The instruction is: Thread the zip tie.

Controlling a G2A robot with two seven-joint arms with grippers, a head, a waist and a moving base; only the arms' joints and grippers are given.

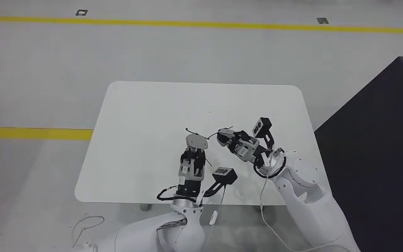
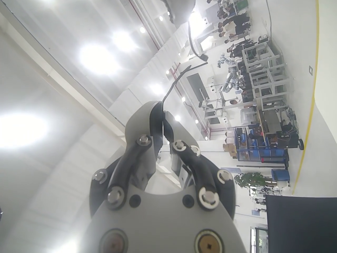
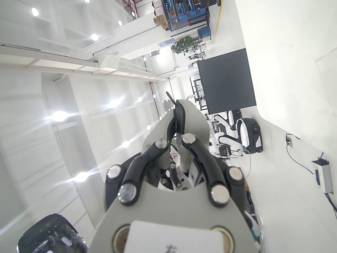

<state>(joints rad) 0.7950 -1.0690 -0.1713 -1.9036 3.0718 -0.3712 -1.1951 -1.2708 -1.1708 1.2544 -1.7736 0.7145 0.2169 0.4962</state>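
Note:
A thin black zip tie [image 1: 214,133] is held in the air between my two grippers, above the near middle of the white table [image 1: 145,126]. My left gripper [image 1: 196,140] points upward and is shut on one end. In the left wrist view the zip tie's strap [image 2: 176,82] rises out of the closed left gripper [image 2: 161,107] and bends away. My right gripper [image 1: 223,136] sits just to the right, close to the left one. It is shut on the other end of the zip tie, whose ridged strap [image 3: 179,118] lies pinched in the right gripper [image 3: 177,106], with a short tip poking out.
A dark panel [image 1: 371,138] stands right of the table. Yellow lines [image 1: 189,24] mark the floor beyond and to the left. Loose cables [image 1: 217,208] hang at the table's near edge by the arms. The table's far and left parts are bare.

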